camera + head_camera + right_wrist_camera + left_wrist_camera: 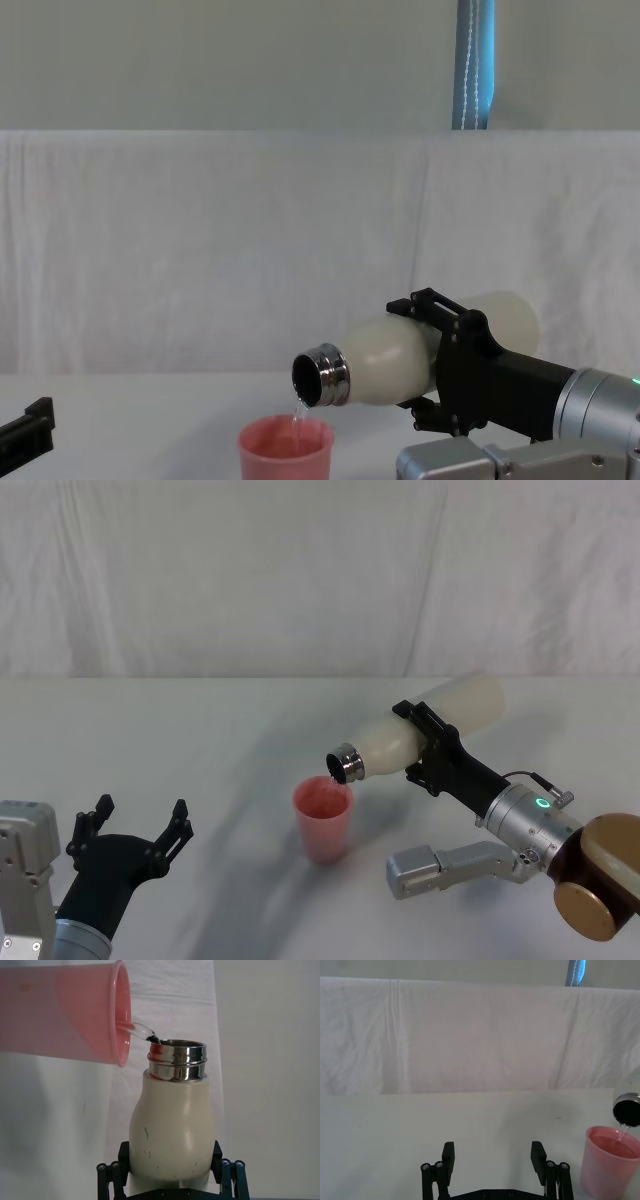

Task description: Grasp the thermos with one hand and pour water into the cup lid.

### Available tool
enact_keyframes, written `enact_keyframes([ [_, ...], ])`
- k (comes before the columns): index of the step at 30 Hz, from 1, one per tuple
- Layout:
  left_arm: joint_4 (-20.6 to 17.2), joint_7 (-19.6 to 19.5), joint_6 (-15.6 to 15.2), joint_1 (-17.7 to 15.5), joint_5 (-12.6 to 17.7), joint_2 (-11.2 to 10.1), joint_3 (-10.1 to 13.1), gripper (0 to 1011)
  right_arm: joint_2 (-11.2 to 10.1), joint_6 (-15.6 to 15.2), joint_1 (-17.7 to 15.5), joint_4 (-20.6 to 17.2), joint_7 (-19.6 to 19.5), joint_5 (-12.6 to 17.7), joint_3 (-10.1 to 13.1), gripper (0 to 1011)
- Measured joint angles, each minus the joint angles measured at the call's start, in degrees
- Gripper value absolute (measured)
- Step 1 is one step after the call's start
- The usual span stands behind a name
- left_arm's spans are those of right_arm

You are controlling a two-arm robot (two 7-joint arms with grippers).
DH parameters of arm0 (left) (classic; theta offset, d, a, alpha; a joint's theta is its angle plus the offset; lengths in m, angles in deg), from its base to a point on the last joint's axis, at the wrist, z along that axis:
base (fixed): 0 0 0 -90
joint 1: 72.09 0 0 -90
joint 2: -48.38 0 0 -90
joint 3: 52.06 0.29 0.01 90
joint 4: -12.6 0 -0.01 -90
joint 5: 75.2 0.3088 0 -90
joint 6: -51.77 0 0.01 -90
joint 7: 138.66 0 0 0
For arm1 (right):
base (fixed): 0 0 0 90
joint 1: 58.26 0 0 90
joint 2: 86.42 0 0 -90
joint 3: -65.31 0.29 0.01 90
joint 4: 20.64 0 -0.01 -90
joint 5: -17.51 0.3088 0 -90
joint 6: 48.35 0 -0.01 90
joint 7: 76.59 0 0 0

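Two black fingers of the right gripper (pixel 425 742) clamp the cream-white cylindrical thermos (pixel 420 730) mid-body, tipping its steel neck just above the pink-salmon round cup lid (pixel 322 818) so water streams inside. Left of that cup, the left gripper (pixel 130 835) idles, spread and empty.

Cream thermos (pixel 420 730) tilted, steel neck trickling water into upright pink cup lid (pixel 323 818).

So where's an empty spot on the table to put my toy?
Bare table lies between the backdrop cloth and the open left gripper. It is crowded where the right gripper tips the thermos over the cup lid.
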Motion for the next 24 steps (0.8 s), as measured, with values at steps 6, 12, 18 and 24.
enact_keyframes([
  [6,0.0,0.0,0.0,0.0,0.0,0.0,0.0,1001,0.0,0.0,0.0,0.1,0.0,0.0,0.0,962],
  [12,0.0,0.0,0.0,0.0,0.0,0.0,0.0,1001,0.0,0.1,0.0,0.2,0.0,0.1,0.0,962],
  [18,0.0,0.0,0.0,0.0,0.0,0.0,0.0,1001,0.3,0.3,-0.7,-0.4,1.5,2.7,1.3,962],
  [24,0.0,0.0,0.0,0.0,0.0,0.0,0.0,1001,0.7,0.7,-2.0,-2.7,3.7,5.6,2.8,962],
])
